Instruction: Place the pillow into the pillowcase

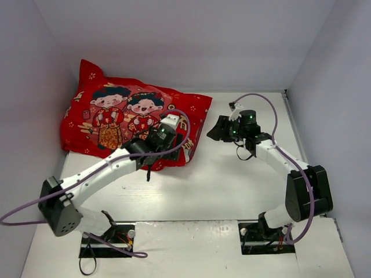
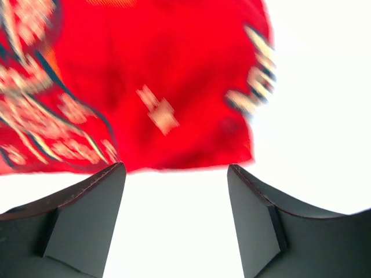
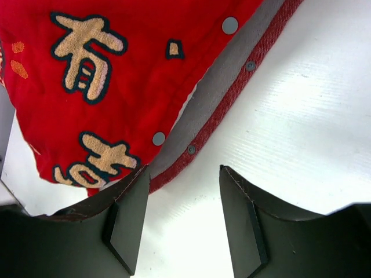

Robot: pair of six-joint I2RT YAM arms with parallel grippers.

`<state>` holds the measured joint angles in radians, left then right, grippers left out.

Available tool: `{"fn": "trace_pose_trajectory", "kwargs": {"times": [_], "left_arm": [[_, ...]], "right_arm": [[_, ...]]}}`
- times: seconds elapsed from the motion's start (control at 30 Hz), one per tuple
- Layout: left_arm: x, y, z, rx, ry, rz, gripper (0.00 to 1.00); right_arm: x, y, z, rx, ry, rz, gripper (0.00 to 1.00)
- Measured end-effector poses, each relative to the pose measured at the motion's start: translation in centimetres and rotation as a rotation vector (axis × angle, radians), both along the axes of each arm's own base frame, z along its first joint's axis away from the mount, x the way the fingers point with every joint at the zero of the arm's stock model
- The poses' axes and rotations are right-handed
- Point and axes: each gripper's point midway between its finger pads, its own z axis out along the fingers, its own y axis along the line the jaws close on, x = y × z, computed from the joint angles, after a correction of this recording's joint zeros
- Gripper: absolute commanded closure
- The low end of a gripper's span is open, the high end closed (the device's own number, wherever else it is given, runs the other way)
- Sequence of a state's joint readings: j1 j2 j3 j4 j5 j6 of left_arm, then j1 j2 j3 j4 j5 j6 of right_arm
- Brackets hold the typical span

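Open, empty: left end effector [image 2: 177,174] at bright red printed fabric pillowcase's [image 1: 95,124] 5 o'clock corner, right end effector [image 3: 182,171] at 3 o'clock; could snag unsnapped flap [image 3: 217,90], dragging cloth.

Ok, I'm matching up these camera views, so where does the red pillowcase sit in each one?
Top external: pillowcase upper left, near the back wall.
Left wrist: pillowcase fills the upper left, blurred.
Right wrist: pillowcase upper left, snap-button edge showing.
Shared landmark: the white table beside its edge.

White arms [image 1: 107,169], black joints [image 1: 61,211], looping purple cables [image 1: 268,106], green lights [image 1: 250,117]
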<state>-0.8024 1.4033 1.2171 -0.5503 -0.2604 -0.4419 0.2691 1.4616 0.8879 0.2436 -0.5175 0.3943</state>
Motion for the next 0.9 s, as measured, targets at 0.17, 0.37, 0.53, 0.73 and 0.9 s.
{"fn": "trace_pose_trajectory", "kwargs": {"times": [0.17, 0.37, 0.53, 0.73, 0.9], "left_arm": [[-4.8, -3.4, 0.1, -0.077, 0.036, -0.061, 0.34], [-5.7, -5.4, -6.2, 0.037, 0.160, -0.040, 0.33], [-4.9, -4.3, -8.9, 0.158, 0.164, 0.004, 0.33], [-3.0, -4.0, -7.1, 0.194, 0.068, 0.030, 0.34], [-2.0, -4.4, -7.2, 0.242, 0.043, 0.013, 0.45]], "right_arm": [[-0.5, 0.0, 0.3, 0.007, -0.004, 0.008, 0.52], [-0.6, 0.0, 0.3, 0.011, -0.001, 0.007, 0.52], [-1.1, -0.1, 0.1, 0.014, 0.008, 0.004, 0.52], [-1.6, -0.2, 0.2, 0.021, 0.008, 0.000, 0.52], [-1.7, -0.2, 0.2, 0.025, 0.012, 0.001, 0.52]]}}
